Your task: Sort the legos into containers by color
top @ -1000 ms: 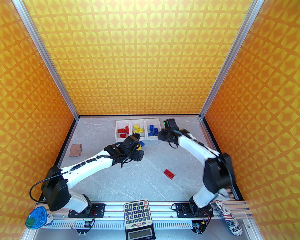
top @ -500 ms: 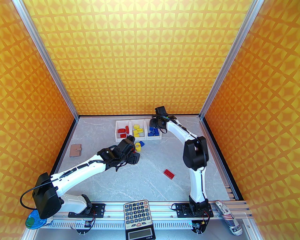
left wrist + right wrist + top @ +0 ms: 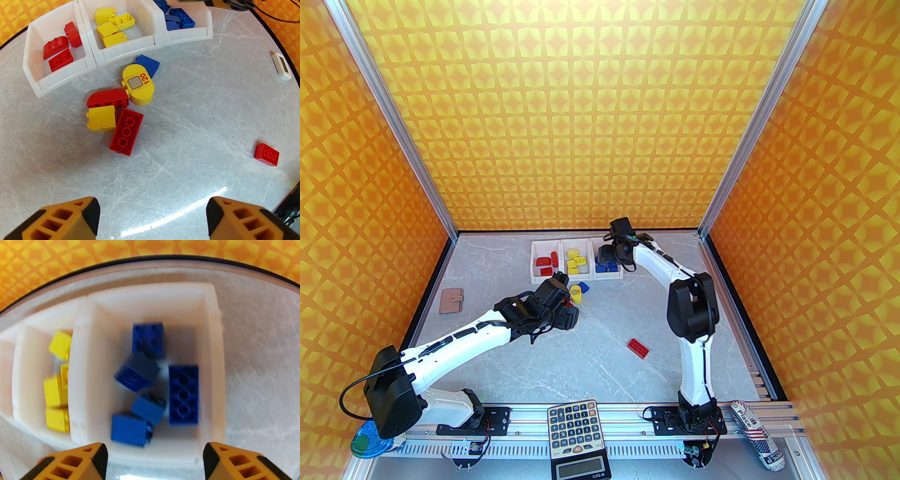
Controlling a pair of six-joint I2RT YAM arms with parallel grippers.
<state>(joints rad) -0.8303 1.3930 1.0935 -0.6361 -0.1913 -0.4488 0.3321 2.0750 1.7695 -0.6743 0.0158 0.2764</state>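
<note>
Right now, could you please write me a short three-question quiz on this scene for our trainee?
1. True or false: the right end effector hangs open above the blue bin.
2. How many legos lie on the table outside the containers?
3. The lone brick, lying apart from the cluster, is: A red, B yellow, C blue.

Key: 1 true; 2 six; 3 A.
</note>
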